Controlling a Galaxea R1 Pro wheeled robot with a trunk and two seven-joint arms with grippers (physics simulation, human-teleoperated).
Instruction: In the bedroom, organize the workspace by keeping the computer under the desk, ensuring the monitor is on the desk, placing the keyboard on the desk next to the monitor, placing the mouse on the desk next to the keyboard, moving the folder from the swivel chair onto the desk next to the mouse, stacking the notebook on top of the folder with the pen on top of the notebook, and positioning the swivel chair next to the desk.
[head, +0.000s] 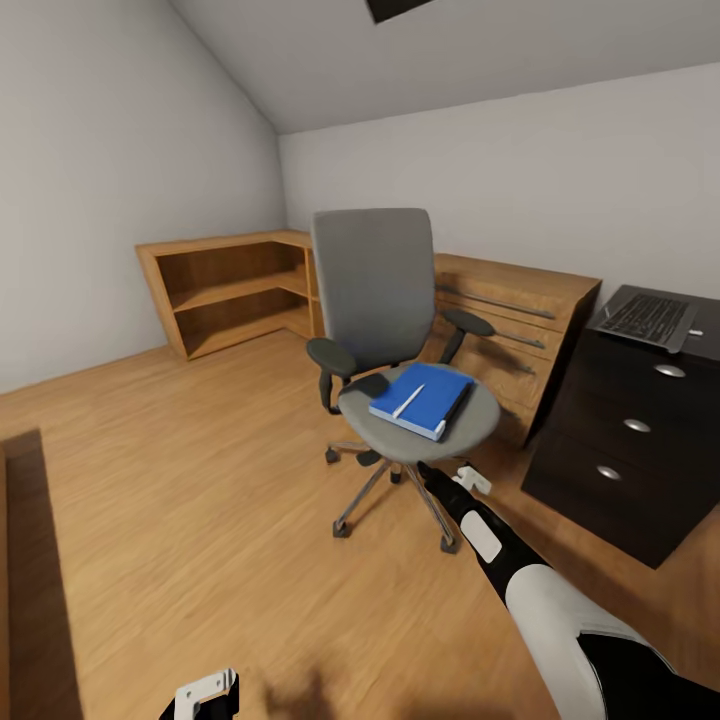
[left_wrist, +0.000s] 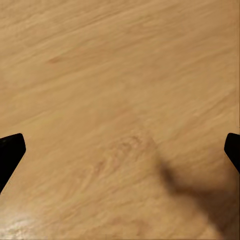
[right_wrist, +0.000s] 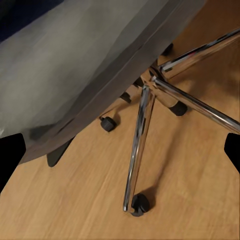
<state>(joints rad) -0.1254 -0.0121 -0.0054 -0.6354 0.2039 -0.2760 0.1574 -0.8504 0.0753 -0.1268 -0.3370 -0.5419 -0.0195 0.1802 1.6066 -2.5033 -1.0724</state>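
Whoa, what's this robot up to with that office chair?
It is tidying a bedroom workspace. Its right arm reaches toward the swivel chair, the right gripper open just short of the seat's front edge, touching nothing. A blue folder with a pen on top lies on the seat. The left gripper hangs open over the floor. A keyboard sits on the dark drawers.

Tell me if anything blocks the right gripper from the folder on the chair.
The right gripper sits just short of the front rim of the chair seat. Nothing stands between it and the blue folder lying on top.
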